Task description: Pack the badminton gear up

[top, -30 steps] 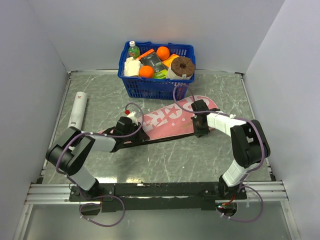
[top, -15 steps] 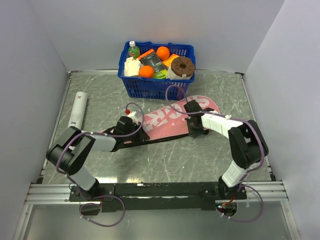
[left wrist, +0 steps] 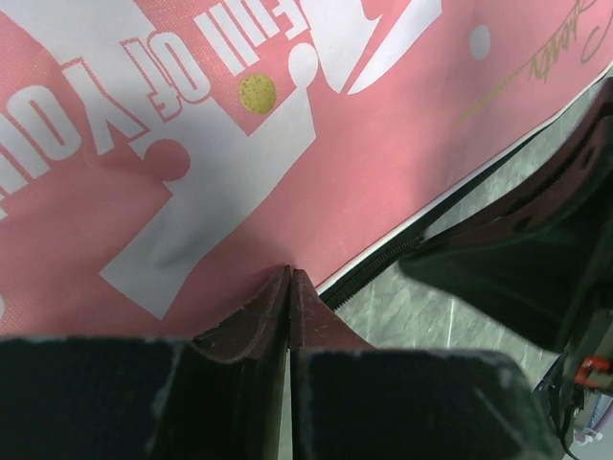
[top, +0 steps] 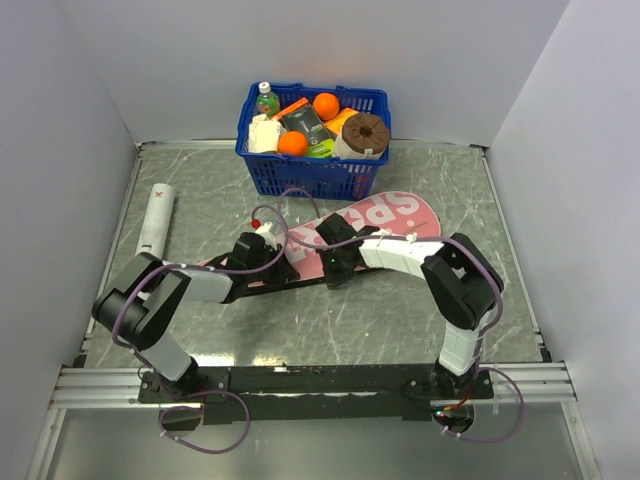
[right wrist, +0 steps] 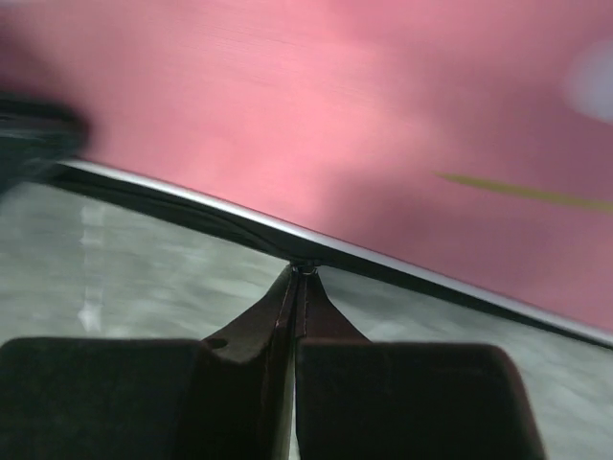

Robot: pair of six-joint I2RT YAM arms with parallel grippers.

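The pink "SPORT" cover (top: 400, 215) with a black edge lies flat mid-table. My left gripper (top: 262, 258) is shut on the cover's pink fabric (left wrist: 287, 144) at its narrow handle end, its tips (left wrist: 289, 273) right by the zipper edge (left wrist: 383, 268). My right gripper (top: 335, 265) is shut on the zipper pull (right wrist: 305, 269) at the cover's black near edge (right wrist: 192, 206), close to the left gripper. The long white tube (top: 155, 218) lies at the far left. Rackets and shuttlecocks are hidden.
A blue plastic basket (top: 312, 175) of groceries stands at the back, just behind the cover's wide end. Grey walls enclose the table on the left, right and back. The right gripper's dark body (left wrist: 536, 240) shows in the left wrist view.
My right gripper has slid left along the cover's near edge, from its wide end towards the left gripper. The cover's wide end has shifted slightly. The left arm has not moved.
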